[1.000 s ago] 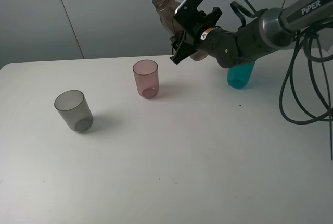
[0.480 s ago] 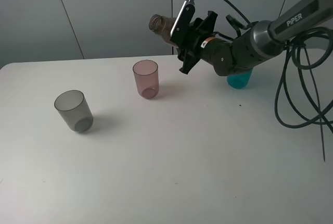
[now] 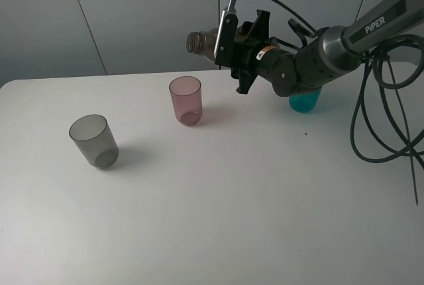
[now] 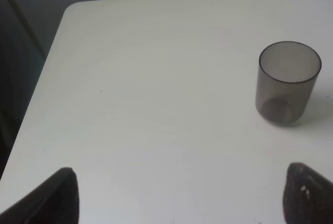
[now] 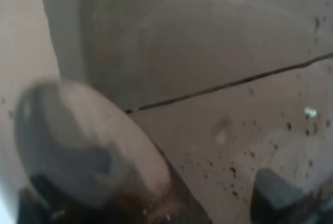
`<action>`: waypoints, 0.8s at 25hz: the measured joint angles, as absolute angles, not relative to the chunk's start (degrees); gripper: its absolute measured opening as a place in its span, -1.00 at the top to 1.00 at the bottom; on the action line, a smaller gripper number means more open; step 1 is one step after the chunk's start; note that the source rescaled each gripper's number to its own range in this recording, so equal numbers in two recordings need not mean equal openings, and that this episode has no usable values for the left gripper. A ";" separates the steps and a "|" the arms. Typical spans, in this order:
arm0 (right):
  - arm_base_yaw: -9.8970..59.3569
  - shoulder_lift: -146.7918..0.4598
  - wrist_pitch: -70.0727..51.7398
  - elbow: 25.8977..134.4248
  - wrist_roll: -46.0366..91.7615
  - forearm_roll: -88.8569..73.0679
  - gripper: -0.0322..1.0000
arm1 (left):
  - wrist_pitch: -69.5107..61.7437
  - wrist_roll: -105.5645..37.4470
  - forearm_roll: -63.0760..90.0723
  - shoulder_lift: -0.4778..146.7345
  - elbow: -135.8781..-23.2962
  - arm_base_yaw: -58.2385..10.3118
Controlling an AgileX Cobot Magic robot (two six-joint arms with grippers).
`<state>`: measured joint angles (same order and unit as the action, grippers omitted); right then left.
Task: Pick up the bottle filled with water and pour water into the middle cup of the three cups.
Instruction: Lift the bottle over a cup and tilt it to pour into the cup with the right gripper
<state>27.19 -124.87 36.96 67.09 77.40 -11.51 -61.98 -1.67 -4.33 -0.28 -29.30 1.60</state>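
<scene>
My right gripper (image 3: 232, 48) is shut on the bottle (image 3: 205, 41), a brownish translucent bottle held in the air and tipped nearly level. Its open mouth points left, above and slightly right of the middle cup (image 3: 185, 99), the pink one. No stream of water shows between mouth and cup. The grey cup (image 3: 94, 140) stands at the left; the teal cup (image 3: 305, 101) stands at the right, partly hidden behind the right arm. In the right wrist view the bottle (image 5: 208, 67) fills the frame. The left gripper (image 4: 184, 195) is open, low over the table near the grey cup (image 4: 287, 82).
All three cups stand on a white table (image 3: 232, 199) in front of a grey wall. The table's left edge and rounded far corner (image 4: 73, 10) show in the left wrist view. Black cables (image 3: 371, 119) hang from the right arm at the far right.
The right gripper has rolled the bottle from a steep tilt to almost horizontal. Its mouth has dropped and shifted left toward the pink cup. The cups have not moved.
</scene>
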 joint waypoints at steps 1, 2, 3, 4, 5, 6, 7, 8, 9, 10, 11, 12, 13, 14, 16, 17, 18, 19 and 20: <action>27.19 -124.87 36.96 67.09 77.83 -11.51 0.91 | -61.98 -1.67 -4.33 -0.28 -29.30 1.60; 27.05 -124.87 36.96 67.09 78.67 -11.51 0.91 | -61.98 -1.67 -4.33 -0.28 -29.30 1.60; 27.05 -124.87 36.96 67.09 79.25 -11.51 0.91 | -61.98 -1.67 -4.33 -0.28 -29.30 1.60; 27.03 -124.87 36.96 67.09 79.68 -11.51 0.91 | -61.98 -1.67 -4.33 -0.28 -29.30 1.60; 26.93 -124.87 36.96 67.09 80.11 -11.51 0.91 | -61.98 -1.67 -4.33 -0.28 -29.30 1.60; 26.93 -124.87 36.96 67.09 80.23 -11.51 0.91 | -61.98 -1.67 -4.33 -0.28 -29.30 1.60; 26.93 -124.87 36.96 67.09 80.36 -11.51 0.91 | -61.98 -1.67 -4.33 -0.28 -29.30 1.60; 26.93 -124.87 36.96 67.09 80.46 -11.51 0.91 | -61.98 -1.79 -4.33 -0.28 -29.30 1.60; 26.93 -124.87 36.96 67.09 80.46 -11.51 0.91 | -61.98 -1.79 -4.33 -0.28 -29.30 1.60; 26.93 -124.87 36.96 67.09 80.46 -11.51 0.91 | -61.98 -1.79 -4.33 -0.28 -29.30 1.60; 26.93 -124.87 36.80 67.25 80.57 -11.51 0.91 | -61.98 -1.79 -4.33 -0.28 -29.30 1.60; 26.93 -124.87 36.05 67.51 80.57 -11.51 0.91 | -61.98 -1.79 -4.33 -0.28 -29.30 1.60; 26.93 -124.96 35.46 67.85 80.57 -11.51 0.91 | -61.98 -1.90 -4.33 -0.28 -29.30 1.60; 26.93 -125.22 35.20 68.23 80.57 -11.51 0.91 | -61.98 -1.90 -4.33 -0.28 -29.30 1.60; 26.93 -125.76 35.20 69.05 80.57 -11.51 0.91 | -61.98 -1.90 -4.33 -0.28 -29.30 1.60; 26.93 -126.05 35.07 69.28 80.57 -11.51 0.91 | -61.98 -1.90 -4.33 -0.28 -29.30 1.60; 26.93 -126.38 34.85 69.57 80.57 -11.51 0.91 | -61.98 -1.90 -4.33 -0.28 -29.30 1.60; 26.93 -126.76 34.76 69.87 80.57 -11.51 0.91 | -61.98 -1.90 -4.33 -0.28 -29.30 1.60; 26.93 -127.20 34.76 70.17 80.57 -11.51 0.91 | -61.98 -1.90 -4.33 -0.28 -29.30 1.60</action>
<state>26.93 -127.20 34.76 70.17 80.57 -11.51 -61.98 -1.90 -4.33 -0.28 -29.30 1.60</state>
